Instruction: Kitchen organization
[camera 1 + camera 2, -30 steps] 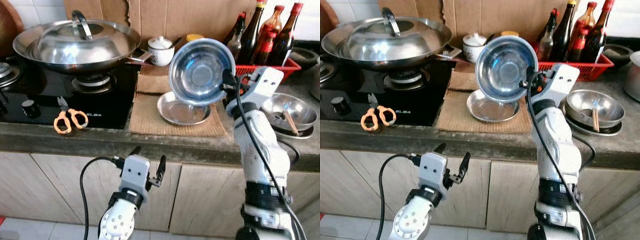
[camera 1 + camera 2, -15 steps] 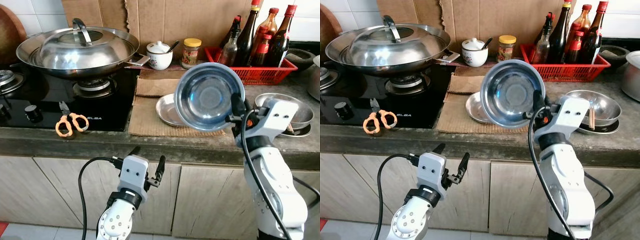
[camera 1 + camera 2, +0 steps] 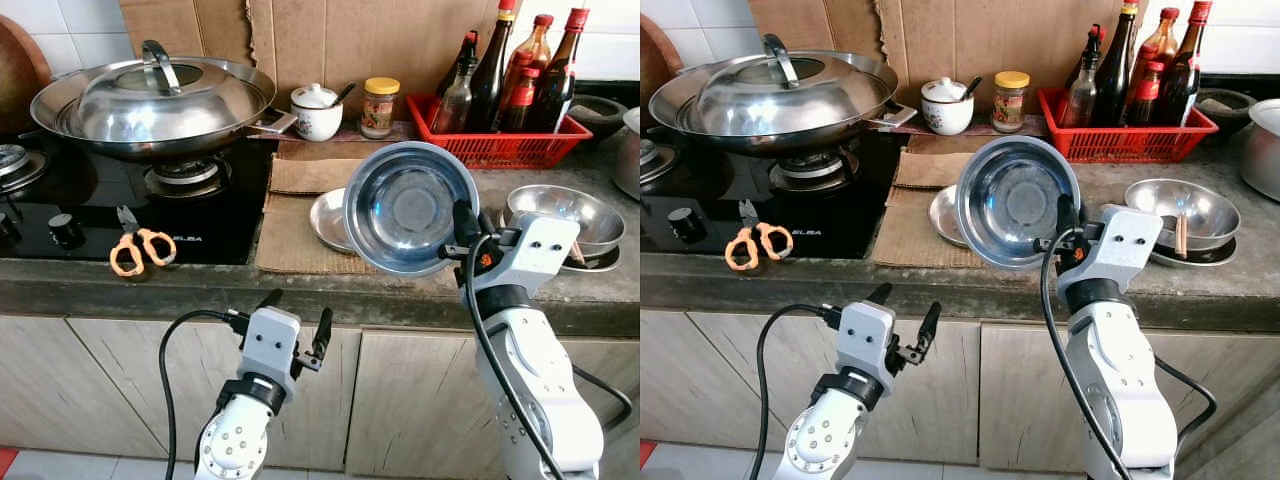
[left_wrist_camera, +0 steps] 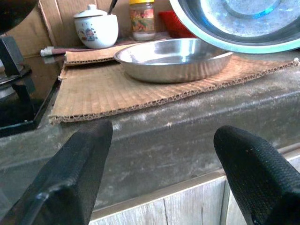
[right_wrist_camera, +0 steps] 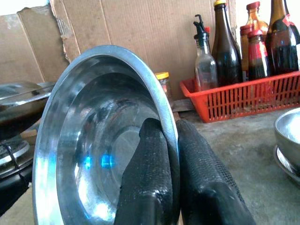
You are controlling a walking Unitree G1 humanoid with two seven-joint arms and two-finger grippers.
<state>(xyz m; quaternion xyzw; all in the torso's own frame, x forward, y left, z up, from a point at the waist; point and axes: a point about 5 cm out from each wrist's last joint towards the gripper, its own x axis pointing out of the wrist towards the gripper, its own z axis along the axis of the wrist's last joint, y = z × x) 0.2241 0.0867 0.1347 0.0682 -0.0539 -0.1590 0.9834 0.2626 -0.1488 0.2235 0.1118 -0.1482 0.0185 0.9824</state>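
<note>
Nearest the camera, the left hand [image 3: 296, 329] is held low in front of the cabinet doors, fingers spread, nothing between them.

Level with the worktop [image 3: 200, 285] edge, the right hand [image 3: 461, 232] is raised, its two fingers [image 5: 149, 173] pressed on the rim of a steel bowl [image 3: 409, 207], one inside and one outside. The bowl is held on edge, clear of the worktop, its hollow turned toward the camera.

Behind the bowl, a shallow steel dish [image 3: 332, 217] lies on a cardboard mat [image 3: 296, 225]. To the right, stacked steel bowls [image 3: 565, 214] with a chopstick in them. To the left, orange-handled scissors [image 3: 139, 246] on the black hob, then a lidded wok [image 3: 152, 93] on the burner. At the back wall: a white lidded pot [image 3: 318, 111], a jar [image 3: 378, 106], and a red basket [image 3: 490, 146] of bottles.

Judged step: carrying the bowl to a resting place, destination not evident. The next move calls for lowering it level before release, probably onto another steel piece; the thin rim grip may slip if tilted.
</note>
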